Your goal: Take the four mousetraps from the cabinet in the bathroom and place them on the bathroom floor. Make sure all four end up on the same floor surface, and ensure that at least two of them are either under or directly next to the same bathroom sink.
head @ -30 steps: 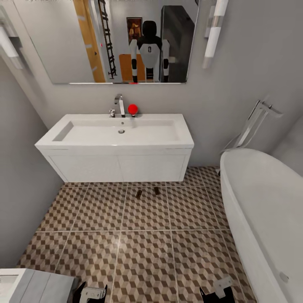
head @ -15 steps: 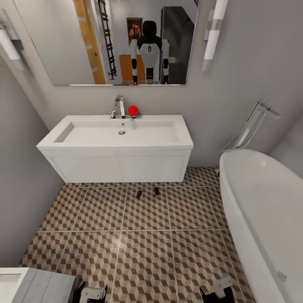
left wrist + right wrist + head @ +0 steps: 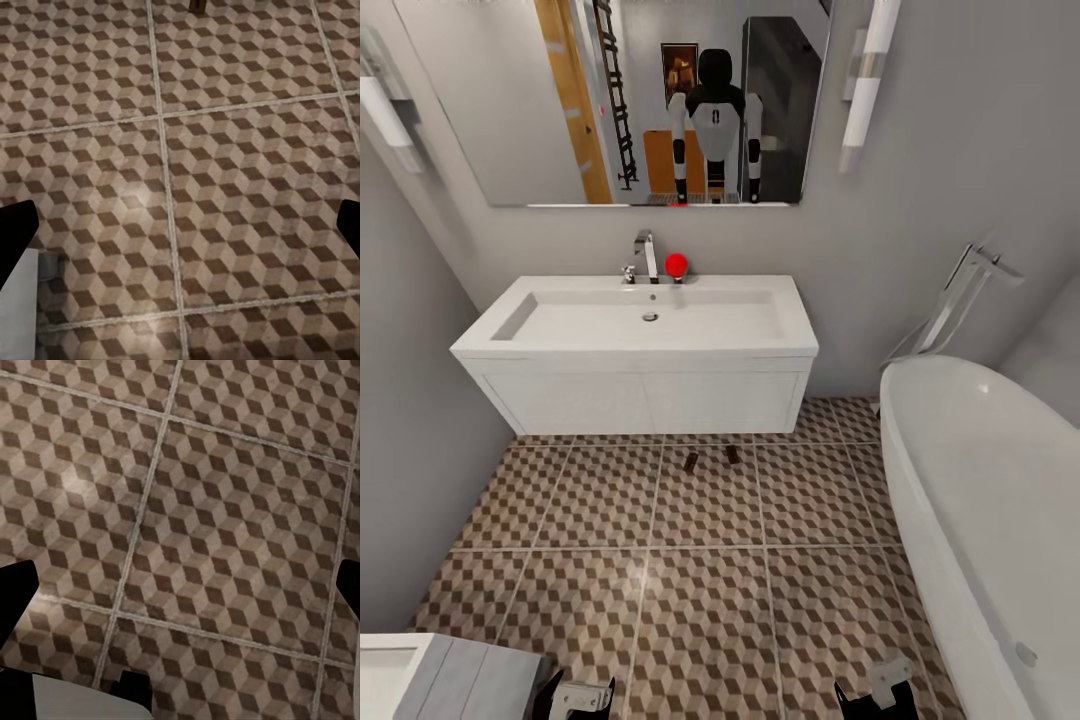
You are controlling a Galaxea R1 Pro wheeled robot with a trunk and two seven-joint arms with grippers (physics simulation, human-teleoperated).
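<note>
Two mousetraps (image 3: 690,462) (image 3: 732,454) lie side by side on the cube-patterned bathroom floor (image 3: 700,600), just in front of the white vanity under the sink (image 3: 645,320). One mousetrap (image 3: 197,4) is cut off by the frame edge in the left wrist view. My left gripper (image 3: 582,697) (image 3: 180,232) hangs low over bare tiles, open, with nothing between its fingers. My right gripper (image 3: 880,690) (image 3: 180,585) is likewise open and empty above the tiles. The cabinet is partly in view.
A white oval bathtub (image 3: 980,500) fills the right side, with a chrome floor tap (image 3: 960,290) behind it. The white-topped grey cabinet stands at the near left. A wall mirror (image 3: 650,100) above the sink reflects the robot. A red ball (image 3: 676,264) sits by the tap (image 3: 646,252).
The whole head view has shifted slightly, so the sink sits a little lower in the picture; this is camera motion. The mousetraps and both grippers hold their places.
</note>
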